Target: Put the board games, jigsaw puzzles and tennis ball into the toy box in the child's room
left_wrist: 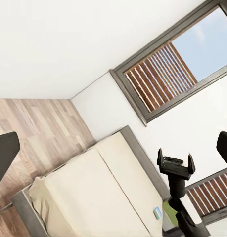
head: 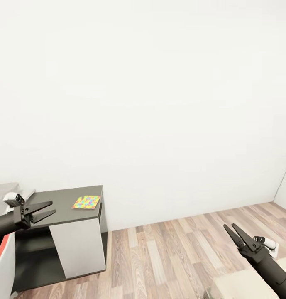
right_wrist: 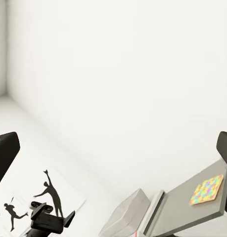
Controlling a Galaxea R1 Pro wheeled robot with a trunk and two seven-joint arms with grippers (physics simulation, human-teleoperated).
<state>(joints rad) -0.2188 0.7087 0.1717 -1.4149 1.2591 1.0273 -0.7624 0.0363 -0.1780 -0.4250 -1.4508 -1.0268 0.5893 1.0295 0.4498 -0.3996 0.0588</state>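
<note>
1. Facing a plain white wall (head: 159, 104), the head view takes in wood-plank floor (head: 172, 257) below it and the lower dark grey side section of the table (head: 64, 199) at the left.
2. One jigsaw puzzle (head: 86, 202) lies flat on that dark section, near its corner closest to the wall — a thin square of pastel yellow, blue, pink and green pieces. The right wrist view shows the same sheet (right_wrist: 207, 189) on the dark top.
3. A white drawer front (head: 78, 247) stands under the dark top, with a darker frame beside it.
4. The left gripper (head: 43, 211) hangs in the air in front of the table's edge, its two fingers spread apart with nothing between them.
5. The right gripper (head: 234, 231) is held over the floor at the lower right, well apart from the table; its fingers are parted into a narrow V and hold nothing.
6. A light grey bin (right_wrist: 125, 215), likely the toy box, sits on the pale desk top just beside the dark section in the right wrist view. Whether anything lies inside it cannot be told.
7. Black baseball silhouette pictures (right_wrist: 46, 195) show on the wall in that same view.
8. The left wrist view looks across to the bed (left_wrist: 93, 197) — plain cream mattress, with a small blue object (left_wrist: 157, 213) near its far end, too small to identify. A slatted window (left_wrist: 177, 64) sits in the wall beside it.
</note>
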